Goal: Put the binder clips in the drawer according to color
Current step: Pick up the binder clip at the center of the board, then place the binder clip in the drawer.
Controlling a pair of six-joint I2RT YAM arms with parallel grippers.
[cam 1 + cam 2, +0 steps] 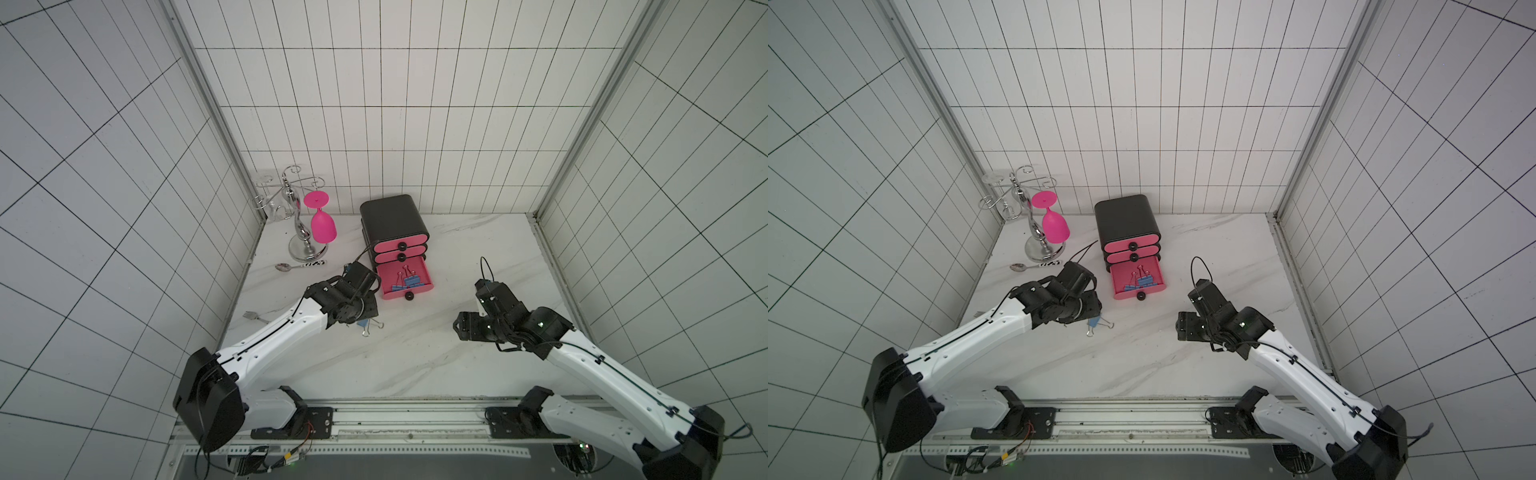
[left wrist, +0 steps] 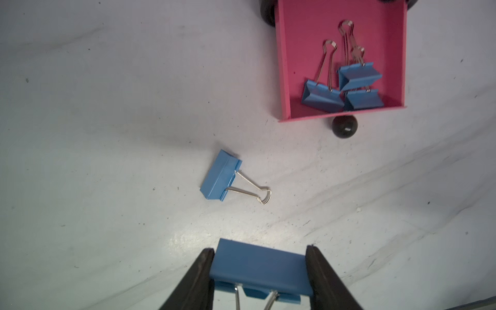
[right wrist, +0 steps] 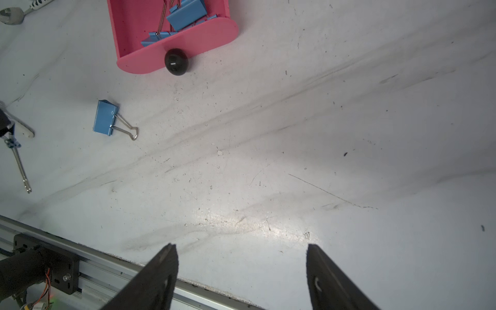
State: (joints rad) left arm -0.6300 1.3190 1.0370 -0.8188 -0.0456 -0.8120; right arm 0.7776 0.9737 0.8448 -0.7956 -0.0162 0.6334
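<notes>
Left wrist view: left pincer [image 2: 259,250] grips a blue clip [image 2: 259,265]; a second clip [image 2: 220,178] lies just beyond on the bench [image 2: 107,107], near the drawer [image 2: 284,67]. Right pincer [image 3: 240,245] wide, empty.

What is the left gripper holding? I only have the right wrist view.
Observer: The left gripper is shut on a blue binder clip, with the body between its fingers.
Operator: Which drawer is pulled out?
Observer: The bottom drawer of the black chest. The two drawers above are shut.
Operator: How many clips are inside it?
Observer: The left wrist view shows three blue clips in it, near the front wall.
</notes>
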